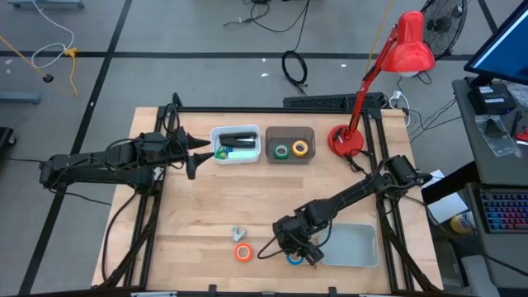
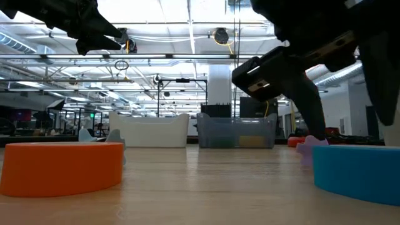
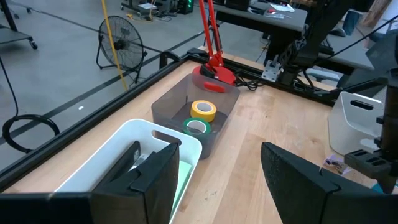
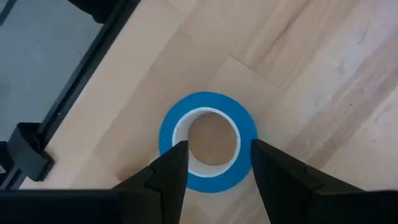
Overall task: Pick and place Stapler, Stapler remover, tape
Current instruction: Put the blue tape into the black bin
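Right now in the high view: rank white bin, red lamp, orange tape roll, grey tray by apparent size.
1. red lamp, though it stands tall toward the camera, so nearness inflates it.
2. grey tray, partly hidden by the right arm.
3. white bin, not far behind the tray.
4. orange tape roll, clearly smallest.

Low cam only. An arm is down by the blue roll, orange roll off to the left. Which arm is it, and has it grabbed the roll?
Observer: It's the right arm. The right wrist view shows the right gripper with open fingers over the blue tape roll, not closed on it.
Operator: Yellow and green rolls?
Observer: The yellow tape roll and the green tape roll lie side by side inside the grey bin on the far side of the table.
Operator: Left arm?
Observer: The left gripper hovers open beside the white bin, holding nothing.
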Motion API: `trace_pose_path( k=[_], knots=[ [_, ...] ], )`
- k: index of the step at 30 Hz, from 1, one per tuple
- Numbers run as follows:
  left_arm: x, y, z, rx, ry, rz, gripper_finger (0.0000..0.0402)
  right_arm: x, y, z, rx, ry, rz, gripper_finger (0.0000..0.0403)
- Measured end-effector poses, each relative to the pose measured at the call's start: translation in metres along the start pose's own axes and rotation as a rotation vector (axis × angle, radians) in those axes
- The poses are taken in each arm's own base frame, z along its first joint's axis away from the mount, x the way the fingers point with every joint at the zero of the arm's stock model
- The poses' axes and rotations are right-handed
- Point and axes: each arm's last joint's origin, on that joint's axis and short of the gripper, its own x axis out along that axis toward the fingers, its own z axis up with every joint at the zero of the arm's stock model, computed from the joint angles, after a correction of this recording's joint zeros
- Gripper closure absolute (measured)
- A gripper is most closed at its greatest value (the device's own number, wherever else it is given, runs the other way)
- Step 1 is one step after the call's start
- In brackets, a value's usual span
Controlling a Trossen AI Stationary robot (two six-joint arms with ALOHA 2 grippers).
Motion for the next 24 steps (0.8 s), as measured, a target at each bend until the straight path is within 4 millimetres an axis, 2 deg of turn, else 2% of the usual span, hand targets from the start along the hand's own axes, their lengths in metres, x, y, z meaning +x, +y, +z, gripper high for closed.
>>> trace_pose_path(
  k=[3,11,14,17,24],
  knots=[
    [0.0,0.0,0.0,0.0,0.0,0.0,0.0174,0.002,0.0,0.0,-0.001,0.004,-0.001,0.0234],
    [0.0,0.0,0.0,0.0,-0.001,0.0,0.0174,0.025,-0.013,-0.006,0.021,0.042,-0.023,0.0234],
    [0.0,0.0,0.0,0.0,0.0,0.0,0.0174,0.025,-0.013,-0.006,0.022,0.046,-0.026,0.024],
    [0.0,0.0,0.0,0.0,-0.001,0.0,0.0174,0.025,-0.013,-0.006,0.02,0.046,-0.039,0.0266],
    [0.0,0.0,0.0,0.0,0.0,0.0,0.0174,0.025,-0.016,-0.005,0.06,0.034,-0.059,0.0362]
  ],
)
